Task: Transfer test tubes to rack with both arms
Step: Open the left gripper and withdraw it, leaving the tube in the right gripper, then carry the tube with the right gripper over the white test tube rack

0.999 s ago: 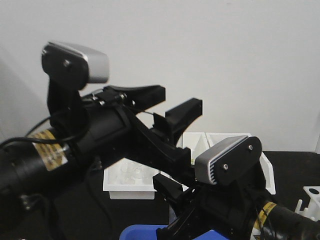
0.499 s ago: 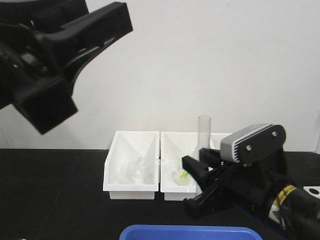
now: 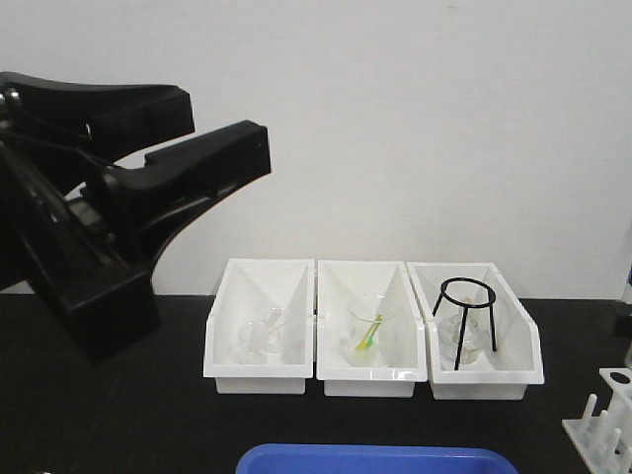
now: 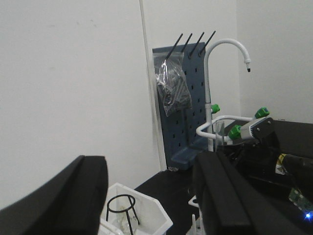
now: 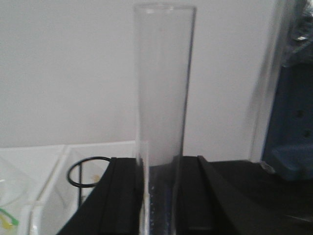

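A clear test tube (image 5: 164,98) stands upright in the right hand (image 5: 159,196), clamped low on its body between the two black fingers (image 5: 122,196), with most of its length rising above them. From the front view neither that hand nor the tube can be seen. The rack (image 3: 591,420) sits on the black surface (image 3: 99,415) at the far right corner of the front view, partly cut off by the edge, with its white pegs pointing up; it lies to the right of the three white bins (image 3: 370,380) and apart from them.

The left hand (image 3: 229,133) is raised high on the left side, well above the surface, its jaws spread wide with nothing between them.

The bins stand side by side in a row against the wall. The left one holds clear glassware, the middle one a beaker (image 3: 367,331) with something green and yellow inside, and the right one a black ring stand (image 3: 464,306). A blue tray (image 3: 375,459) shows at the near edge. Over by the right arm (image 4: 264,147) I can see a white faucet (image 4: 220,58) with green knobs and a blue pegboard (image 4: 188,112) with a plastic bag hung on it.
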Robot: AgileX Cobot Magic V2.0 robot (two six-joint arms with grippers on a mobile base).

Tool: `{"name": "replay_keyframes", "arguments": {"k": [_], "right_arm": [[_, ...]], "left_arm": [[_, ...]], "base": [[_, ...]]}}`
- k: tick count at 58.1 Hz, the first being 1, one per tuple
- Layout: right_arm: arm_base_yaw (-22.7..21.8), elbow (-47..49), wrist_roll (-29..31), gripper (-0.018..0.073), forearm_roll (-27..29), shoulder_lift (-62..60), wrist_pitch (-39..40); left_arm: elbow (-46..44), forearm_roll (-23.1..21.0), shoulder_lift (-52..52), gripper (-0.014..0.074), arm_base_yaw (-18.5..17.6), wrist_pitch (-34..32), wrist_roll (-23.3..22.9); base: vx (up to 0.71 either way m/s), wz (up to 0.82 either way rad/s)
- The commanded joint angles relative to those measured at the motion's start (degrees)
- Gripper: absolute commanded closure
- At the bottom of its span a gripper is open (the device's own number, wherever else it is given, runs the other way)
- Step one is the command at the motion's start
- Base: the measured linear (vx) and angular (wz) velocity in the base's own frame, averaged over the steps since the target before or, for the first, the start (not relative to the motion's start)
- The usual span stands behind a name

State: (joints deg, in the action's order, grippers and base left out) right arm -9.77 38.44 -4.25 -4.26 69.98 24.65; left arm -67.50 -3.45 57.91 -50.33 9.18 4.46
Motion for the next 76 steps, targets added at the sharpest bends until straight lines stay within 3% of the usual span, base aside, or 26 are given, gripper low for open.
{"name": "replay_keyframes", "arguments": {"k": [1, 7, 18, 32, 49, 54, 76], "right_arm": [[-3.7, -3.14, 0.36, 0.0566, -0.96, -1.34, 12.38], [-6.81, -6.44, 0.5, 0.0566, -1.72, -1.34, 16.92], [-10.38, -7.05, 0.41, 0.0566, -1.06, 0.53, 16.7], [-10.41, -7.05, -0.11, 0.0566, -0.79, 7.2, 24.76], [-10.41, -7.05, -2.31, 0.0566, -1.37, 14.8, 32.58], [-10.41, -7.05, -2.31, 0.0566, -1.37, 16.92, 34.91], [-10.41, -7.05, -2.15, 0.0564, -1.37, 22.07, 36.73]], "left_arm": [[-1.67, -0.12, -0.78, 0.0099, -0.25, -2.64, -0.05], [-1.67, -0.06, -0.78, 0.0099, -0.25, -1.27, -0.05], [-1.67, 0.43, -0.72, 0.0099, -0.25, 0.31, -0.05], [-1.67, 2.85, -0.72, 0.0099, -0.25, 3.96, -0.05], [-1.67, 3.1, -0.72, 0.0099, -0.25, 4.44, -0.05], [-1.67, 5.0, -0.72, 0.0099, -0.25, 4.51, -0.11], [-1.67, 5.51, -0.72, 0.0099, -0.25, 4.61, -0.23]], "base": [[0.0, 0.0], [0.0, 0.0], [0.0, 0.0], [0.0, 0.0], [0.0, 0.0], [0.0, 0.0], [0.0, 0.0]]}}
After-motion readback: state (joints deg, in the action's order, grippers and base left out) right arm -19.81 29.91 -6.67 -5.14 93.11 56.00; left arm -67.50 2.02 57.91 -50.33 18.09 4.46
